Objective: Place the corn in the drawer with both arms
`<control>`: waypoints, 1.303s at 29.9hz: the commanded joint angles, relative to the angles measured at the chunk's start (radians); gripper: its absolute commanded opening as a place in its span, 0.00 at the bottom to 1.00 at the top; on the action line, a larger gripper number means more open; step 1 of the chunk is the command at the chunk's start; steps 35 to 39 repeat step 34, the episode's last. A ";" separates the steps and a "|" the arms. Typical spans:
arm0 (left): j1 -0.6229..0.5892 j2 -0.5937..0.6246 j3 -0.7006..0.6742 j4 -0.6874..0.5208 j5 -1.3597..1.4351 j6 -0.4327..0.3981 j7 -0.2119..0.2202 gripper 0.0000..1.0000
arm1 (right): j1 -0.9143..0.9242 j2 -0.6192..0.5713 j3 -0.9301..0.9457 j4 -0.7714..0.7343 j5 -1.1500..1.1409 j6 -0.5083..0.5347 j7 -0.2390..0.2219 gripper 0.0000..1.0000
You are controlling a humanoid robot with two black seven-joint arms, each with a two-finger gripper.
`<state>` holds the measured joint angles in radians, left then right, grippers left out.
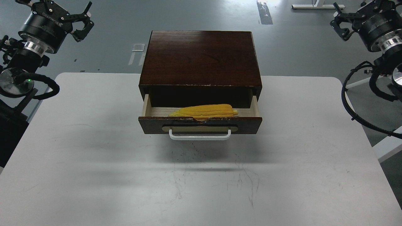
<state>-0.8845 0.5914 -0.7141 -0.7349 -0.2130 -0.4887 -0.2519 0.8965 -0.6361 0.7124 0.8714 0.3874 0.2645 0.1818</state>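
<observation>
The yellow corn lies on its side inside the drawer, which stands pulled partly out of the dark brown wooden box. The drawer's white bar handle faces me. My left gripper is open and empty, raised at the far left, well away from the box. My right gripper is open and empty, raised at the far right, also well away from the box.
The box stands at the back middle of a white table. Grey floor lies beyond the table. Black cables hang from both arms near the table's left and right edges. White stand legs show at the right.
</observation>
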 commanded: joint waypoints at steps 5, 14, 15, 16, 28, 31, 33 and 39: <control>0.016 -0.038 0.001 0.029 0.000 0.000 0.000 0.98 | -0.093 0.029 0.067 -0.006 0.004 0.056 -0.001 1.00; 0.019 -0.062 0.015 0.092 0.003 0.000 0.000 0.98 | -0.211 0.032 0.117 -0.025 0.002 0.224 0.016 1.00; 0.018 -0.064 0.015 0.094 0.003 0.000 0.000 0.98 | -0.211 0.032 0.117 -0.032 0.002 0.224 0.018 1.00; 0.018 -0.064 0.015 0.094 0.003 0.000 0.000 0.98 | -0.211 0.032 0.117 -0.041 0.002 0.224 0.018 1.00; 0.061 -0.056 0.007 0.094 -0.002 0.000 0.019 0.98 | -0.203 0.032 0.125 -0.072 -0.002 0.224 0.018 1.00; 0.071 -0.059 0.005 0.092 -0.002 0.000 0.029 0.98 | -0.202 0.038 0.131 -0.072 -0.002 0.224 0.018 1.00; 0.085 -0.056 0.002 0.078 -0.003 0.000 0.028 0.98 | -0.199 0.046 0.133 -0.072 -0.002 0.224 0.018 1.00; 0.087 -0.055 -0.005 0.065 -0.008 0.000 0.026 0.98 | -0.197 0.050 0.133 -0.069 -0.001 0.224 0.018 1.00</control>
